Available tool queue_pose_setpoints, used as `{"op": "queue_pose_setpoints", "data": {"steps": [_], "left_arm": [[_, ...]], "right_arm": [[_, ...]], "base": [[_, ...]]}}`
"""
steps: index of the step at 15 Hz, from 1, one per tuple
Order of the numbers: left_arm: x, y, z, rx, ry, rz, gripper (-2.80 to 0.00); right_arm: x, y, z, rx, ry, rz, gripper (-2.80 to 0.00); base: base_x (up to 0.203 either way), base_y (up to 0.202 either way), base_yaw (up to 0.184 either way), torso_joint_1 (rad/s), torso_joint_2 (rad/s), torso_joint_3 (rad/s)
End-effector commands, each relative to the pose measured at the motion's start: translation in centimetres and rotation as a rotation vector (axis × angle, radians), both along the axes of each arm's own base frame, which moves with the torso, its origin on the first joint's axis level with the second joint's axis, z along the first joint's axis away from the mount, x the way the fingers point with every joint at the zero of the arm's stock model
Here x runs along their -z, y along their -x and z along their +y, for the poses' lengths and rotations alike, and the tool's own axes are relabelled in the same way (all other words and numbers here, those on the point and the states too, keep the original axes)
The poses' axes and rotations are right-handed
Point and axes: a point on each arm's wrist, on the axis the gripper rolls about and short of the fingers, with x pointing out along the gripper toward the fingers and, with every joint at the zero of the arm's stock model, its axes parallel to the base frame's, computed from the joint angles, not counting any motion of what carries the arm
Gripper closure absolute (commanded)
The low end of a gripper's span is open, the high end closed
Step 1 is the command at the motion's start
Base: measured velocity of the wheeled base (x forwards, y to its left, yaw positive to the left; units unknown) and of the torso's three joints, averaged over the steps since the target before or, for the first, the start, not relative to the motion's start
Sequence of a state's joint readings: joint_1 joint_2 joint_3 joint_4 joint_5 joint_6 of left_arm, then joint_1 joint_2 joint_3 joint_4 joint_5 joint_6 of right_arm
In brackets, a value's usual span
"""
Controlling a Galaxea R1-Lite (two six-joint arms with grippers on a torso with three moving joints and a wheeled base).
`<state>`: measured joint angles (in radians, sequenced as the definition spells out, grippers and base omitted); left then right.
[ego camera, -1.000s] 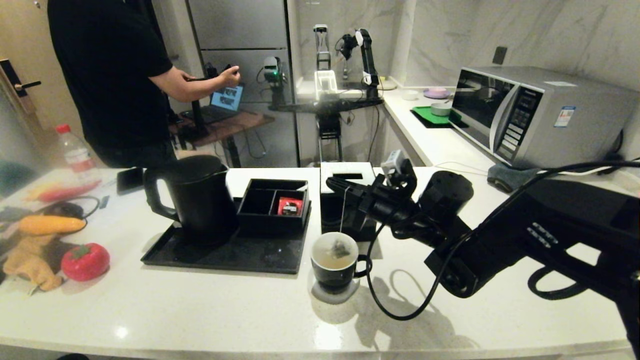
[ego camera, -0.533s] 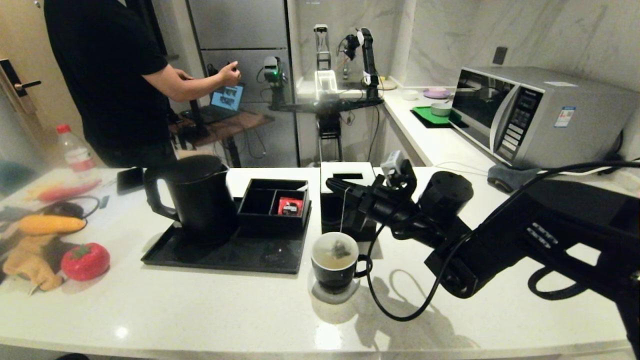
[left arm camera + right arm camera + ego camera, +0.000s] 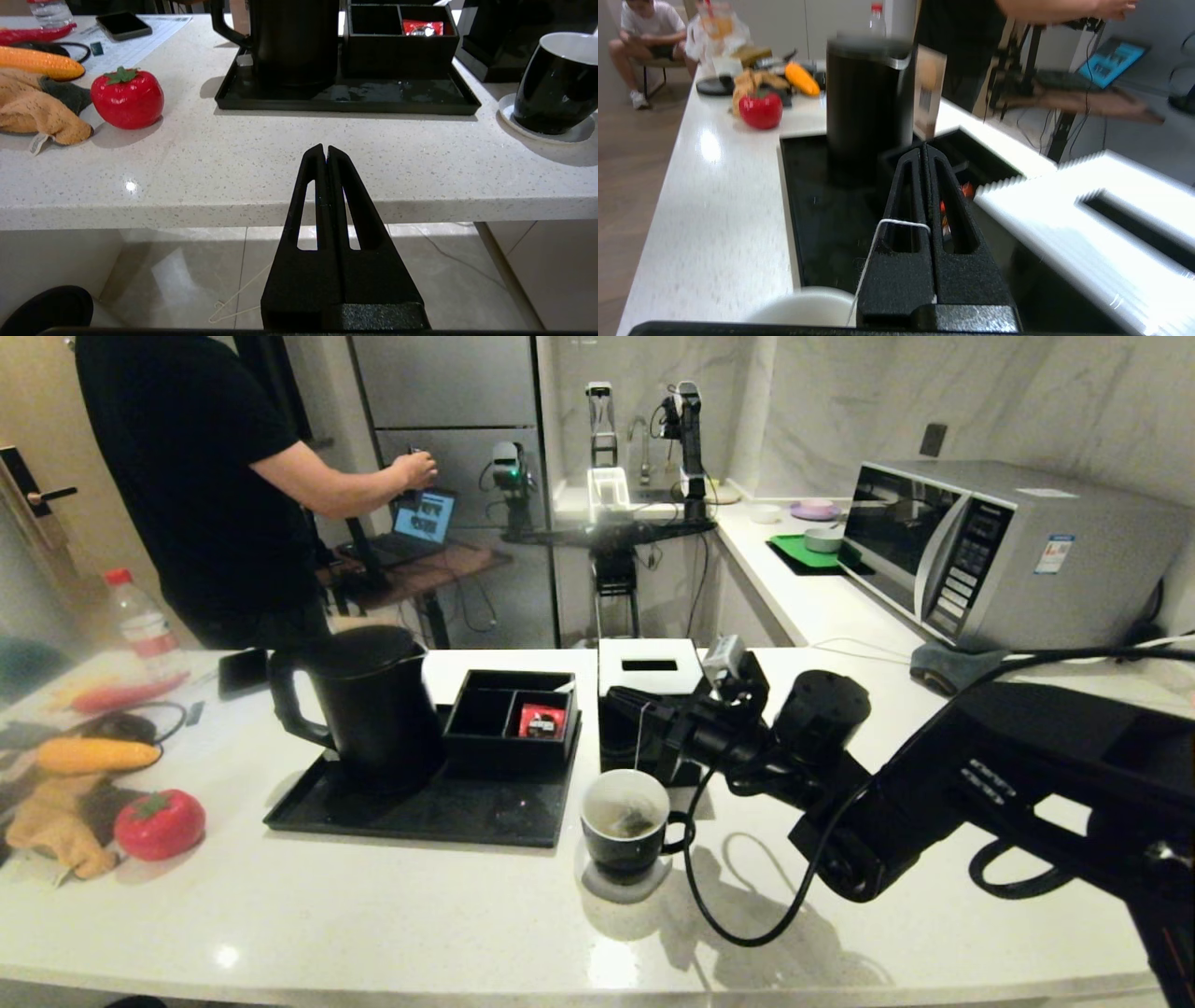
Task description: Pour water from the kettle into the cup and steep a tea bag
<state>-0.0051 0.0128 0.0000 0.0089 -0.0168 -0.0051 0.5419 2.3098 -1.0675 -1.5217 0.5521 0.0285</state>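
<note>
The black cup (image 3: 624,821) stands on a coaster near the counter's middle, with pale yellowish water in it. The greyish tea bag (image 3: 635,822) hangs low inside it on a thin string (image 3: 639,737). My right gripper (image 3: 616,695) is above and behind the cup, shut on that string (image 3: 901,223). The cup's white rim (image 3: 808,305) shows just below that gripper (image 3: 924,149). The tall black kettle (image 3: 364,705) stands upright on the black tray (image 3: 420,807), left of the cup. My left gripper (image 3: 325,150) is shut and empty, parked above counter height in front of the counter edge.
A black compartment box (image 3: 509,709) holding a red packet (image 3: 541,721) sits on the tray. A black cube box with a white slotted top (image 3: 649,665) is behind the cup. A red toy tomato (image 3: 159,823) and soft toys lie left; a microwave (image 3: 1008,551) stands right. A person (image 3: 187,476) stands behind.
My right gripper has dropped a little, and the tea bag has sunk lower into the cup. The person behind has shifted an arm.
</note>
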Motion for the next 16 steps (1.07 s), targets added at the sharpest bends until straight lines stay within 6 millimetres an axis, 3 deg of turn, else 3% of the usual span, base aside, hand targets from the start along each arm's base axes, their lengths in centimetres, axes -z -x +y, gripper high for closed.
{"op": "queue_pose_setpoints", "data": {"steps": [1, 8, 10, 16], "left_arm": [[0.0, 0.1, 0.0, 0.000, 0.000, -0.013, 0.00], [0.0, 0.1, 0.0, 0.000, 0.001, -0.012, 0.00], [0.0, 0.1, 0.0, 0.000, 0.001, -0.012, 0.00], [0.0, 0.1, 0.0, 0.000, 0.001, -0.012, 0.00]], "right_arm": [[1.0, 0.5, 0.4, -0.017, 0.000, -0.003, 0.00], [2.2, 0.8, 1.6, -0.043, 0.011, 0.018, 0.00], [0.9, 0.7, 1.6, -0.043, -0.012, -0.011, 0.00], [-5.5, 1.7, 1.1, -0.049, -0.102, -0.149, 0.00]], "base": [[0.000, 0.000, 0.000, 0.000, 0.00, 0.000], [0.000, 0.000, 0.000, 0.000, 0.00, 0.000], [0.000, 0.000, 0.000, 0.000, 0.00, 0.000], [0.000, 0.000, 0.000, 0.000, 0.00, 0.000]]}}
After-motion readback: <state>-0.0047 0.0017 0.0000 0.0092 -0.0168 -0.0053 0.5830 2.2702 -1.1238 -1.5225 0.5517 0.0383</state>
